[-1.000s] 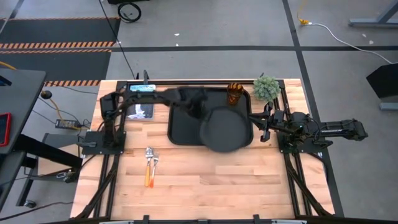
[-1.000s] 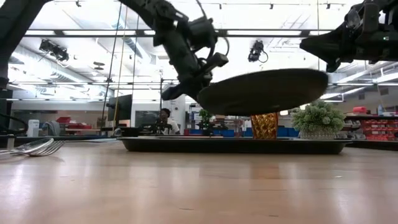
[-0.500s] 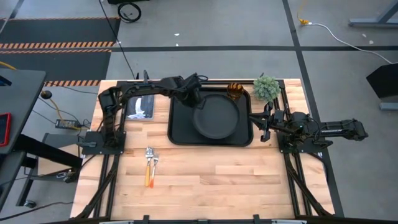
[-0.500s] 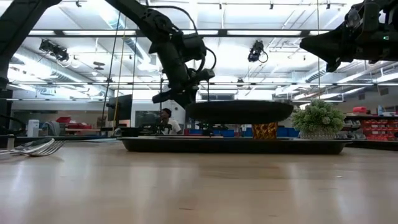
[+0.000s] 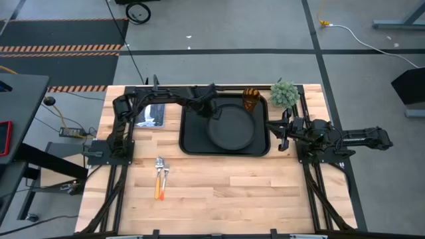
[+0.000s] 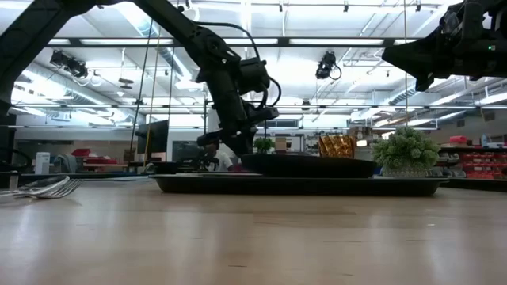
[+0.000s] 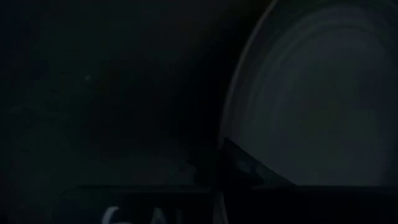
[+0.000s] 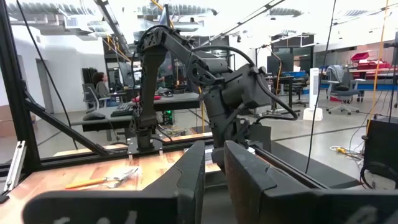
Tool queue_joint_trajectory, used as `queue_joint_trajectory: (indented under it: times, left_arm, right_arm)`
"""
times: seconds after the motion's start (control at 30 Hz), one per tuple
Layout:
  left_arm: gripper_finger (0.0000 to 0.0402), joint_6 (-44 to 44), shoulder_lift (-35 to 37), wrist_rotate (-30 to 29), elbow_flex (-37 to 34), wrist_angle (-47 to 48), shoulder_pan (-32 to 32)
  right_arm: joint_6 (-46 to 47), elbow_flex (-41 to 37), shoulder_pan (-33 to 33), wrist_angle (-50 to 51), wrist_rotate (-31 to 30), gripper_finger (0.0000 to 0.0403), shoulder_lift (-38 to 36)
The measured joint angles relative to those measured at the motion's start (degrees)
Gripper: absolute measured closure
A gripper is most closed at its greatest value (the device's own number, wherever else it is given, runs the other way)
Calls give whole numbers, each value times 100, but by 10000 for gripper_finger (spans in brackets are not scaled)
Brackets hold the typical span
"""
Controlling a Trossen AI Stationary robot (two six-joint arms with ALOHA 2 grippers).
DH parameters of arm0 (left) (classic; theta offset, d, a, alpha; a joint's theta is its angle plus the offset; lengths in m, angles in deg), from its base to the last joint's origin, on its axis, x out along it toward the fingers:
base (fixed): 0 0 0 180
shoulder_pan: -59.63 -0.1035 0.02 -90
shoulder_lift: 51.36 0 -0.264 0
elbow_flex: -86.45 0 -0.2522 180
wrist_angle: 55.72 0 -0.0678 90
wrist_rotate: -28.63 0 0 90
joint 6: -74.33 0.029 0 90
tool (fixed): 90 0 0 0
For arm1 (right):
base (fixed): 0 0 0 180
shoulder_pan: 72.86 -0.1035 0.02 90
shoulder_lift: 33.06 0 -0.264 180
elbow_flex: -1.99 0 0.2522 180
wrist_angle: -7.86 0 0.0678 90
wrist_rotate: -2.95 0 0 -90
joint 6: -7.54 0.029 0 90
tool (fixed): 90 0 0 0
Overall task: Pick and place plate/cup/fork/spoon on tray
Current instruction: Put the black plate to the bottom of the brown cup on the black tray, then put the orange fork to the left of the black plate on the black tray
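The round black plate [image 5: 232,127] lies flat in the black tray [image 5: 191,138], seen edge-on in the low view [image 6: 310,165]. My left gripper [image 5: 211,110] is at the plate's far-left rim, shut on it. The amber cup [image 5: 250,99] stands in the tray's far right corner. The orange-handled fork and spoon [image 5: 160,176] lie side by side on the table near the tray's left. My right gripper [image 5: 281,133] hovers by the tray's right edge, fingers a narrow gap apart, empty. My left gripper holds the plate's rim at its far-left side [image 7: 231,134]; one finger [image 7: 249,168] shows over the rim, and the other is hidden in the dark. The fingers slant down from the table's far left. The plate lies level with its underside on the tray.
A small green plant [image 5: 284,94] stands just right of the cup, outside the tray. A picture card [image 5: 150,115] lies left of the tray under the left arm. The near half of the table is bare wood apart from the cutlery.
My left gripper has gone down and toward the table's far edge with the plate. The plate, held tilted above the tray's near edge a second ago, has levelled out and now lies flat in the tray.
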Motion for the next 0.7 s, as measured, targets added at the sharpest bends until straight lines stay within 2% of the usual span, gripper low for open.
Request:
queue_joint_trajectory:
  times: [0.33,0.5,0.7]
  left_arm:
    - [375,106,-141,-203,2,-468,309]
    - [317,175,-154,-226,0,-425,329]
    - [249,748,-73,-108,0,-273,271]
  right_arm:
    - [1,0,-2,0,0,334,-1]
    - [-1,-1,0,-2,0,334,1]
    - [-1,0,-2,-2,0,334,1]
